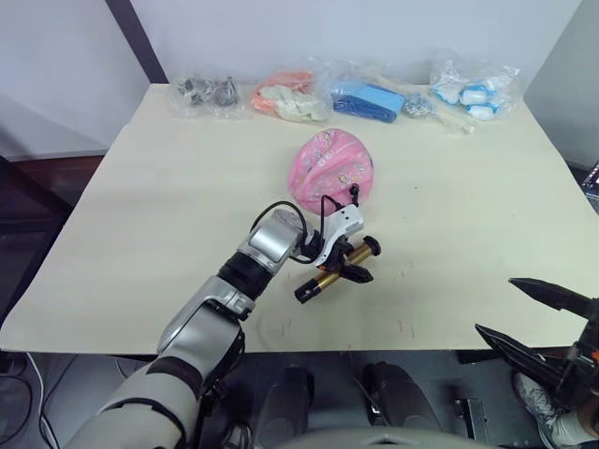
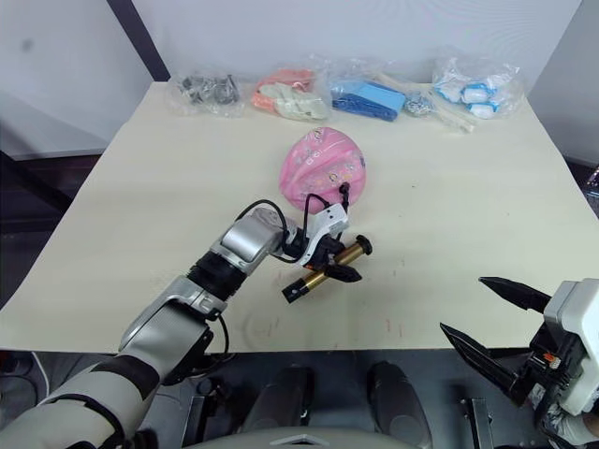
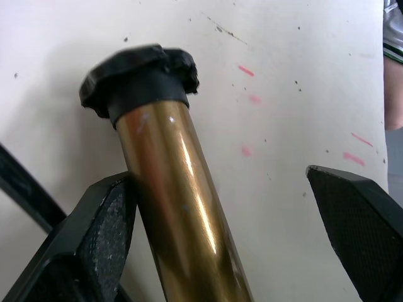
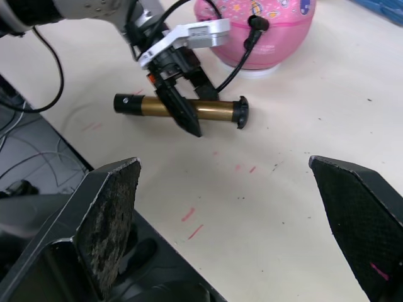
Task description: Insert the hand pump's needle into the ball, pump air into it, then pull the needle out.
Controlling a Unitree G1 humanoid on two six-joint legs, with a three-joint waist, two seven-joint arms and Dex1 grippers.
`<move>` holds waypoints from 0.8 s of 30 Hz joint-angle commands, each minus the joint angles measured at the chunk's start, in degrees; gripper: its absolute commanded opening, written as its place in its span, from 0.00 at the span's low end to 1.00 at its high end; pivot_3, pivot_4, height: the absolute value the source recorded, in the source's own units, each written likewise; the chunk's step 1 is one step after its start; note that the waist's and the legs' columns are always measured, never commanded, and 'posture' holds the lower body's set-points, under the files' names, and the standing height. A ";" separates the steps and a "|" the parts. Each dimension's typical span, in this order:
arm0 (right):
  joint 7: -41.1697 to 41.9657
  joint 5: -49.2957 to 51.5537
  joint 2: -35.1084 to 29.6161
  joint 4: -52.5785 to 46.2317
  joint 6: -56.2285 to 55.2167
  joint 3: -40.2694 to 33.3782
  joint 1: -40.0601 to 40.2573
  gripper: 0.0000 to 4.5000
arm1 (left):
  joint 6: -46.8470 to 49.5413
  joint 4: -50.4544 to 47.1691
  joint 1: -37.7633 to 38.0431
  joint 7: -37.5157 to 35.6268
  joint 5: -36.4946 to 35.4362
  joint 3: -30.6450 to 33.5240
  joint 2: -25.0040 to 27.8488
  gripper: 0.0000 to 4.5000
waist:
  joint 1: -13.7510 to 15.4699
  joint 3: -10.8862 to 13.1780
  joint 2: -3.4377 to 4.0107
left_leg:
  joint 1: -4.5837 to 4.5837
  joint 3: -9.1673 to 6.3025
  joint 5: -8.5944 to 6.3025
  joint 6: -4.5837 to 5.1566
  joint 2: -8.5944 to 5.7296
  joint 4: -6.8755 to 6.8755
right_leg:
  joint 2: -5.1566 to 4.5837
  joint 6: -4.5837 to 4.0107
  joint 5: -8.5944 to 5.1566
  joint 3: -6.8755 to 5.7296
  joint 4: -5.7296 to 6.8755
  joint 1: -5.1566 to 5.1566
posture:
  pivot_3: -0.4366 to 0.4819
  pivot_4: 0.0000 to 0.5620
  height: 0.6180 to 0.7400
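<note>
A: What's on the counter [image 1: 140, 215]?
B: Four plastic bags [image 1: 465, 86] of small goods at the far edge; no readable labels. The pink ball [image 1: 329, 169] sits mid-counter.
A: The pump [image 1: 334, 267]?
B: Lying before the ball, left pincer [image 1: 348, 266] straddling it, spread apart, one finger perhaps touching. Right pincer [image 2: 485, 329] gapes empty.

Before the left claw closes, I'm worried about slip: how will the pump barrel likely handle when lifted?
The hand pump lies flat, a round, shiny metal barrel, so it will probably roll or slide if nudged. It looks rigid. Its hose runs to the ball, so lifting may tug that. The left claw straddles it, open, one finger touching.
</note>
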 commanded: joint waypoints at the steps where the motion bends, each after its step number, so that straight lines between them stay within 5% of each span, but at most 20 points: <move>1: 3.13 -1.25 0.35 1.85 -1.98 -0.90 0.05 1.00 | -2.18 1.47 -1.70 0.14 0.62 1.59 -1.52 0.99 | -0.03 0.00 0.00 | 0.00 0.00 0.00 0.00 0.00 0.00 | 0.00 0.00 0.00 0.00 0.00 0.00 | 0.48 0.27 1.00; 6: 9.41 -3.69 -0.30 8.60 -3.90 -1.88 -0.90 1.00 | -2.30 4.14 -3.06 1.72 1.91 1.45 -5.02 0.99 | 0.01 0.00 0.00 | 0.00 0.01 -0.01 0.01 -0.01 0.03 | 0.00 0.00 0.00 0.00 0.00 0.02 | 0.48 0.27 1.00; 24: 18.71 -10.58 -5.36 17.21 -4.00 2.72 -7.12 1.00 | -2.47 6.10 -7.27 -4.99 8.61 -3.67 -1.12 0.99 | -0.16 -0.01 0.03 | 0.06 0.06 -0.04 0.07 0.01 0.05 | 0.02 0.01 0.01 0.05 0.04 0.05 | 0.48 0.27 1.00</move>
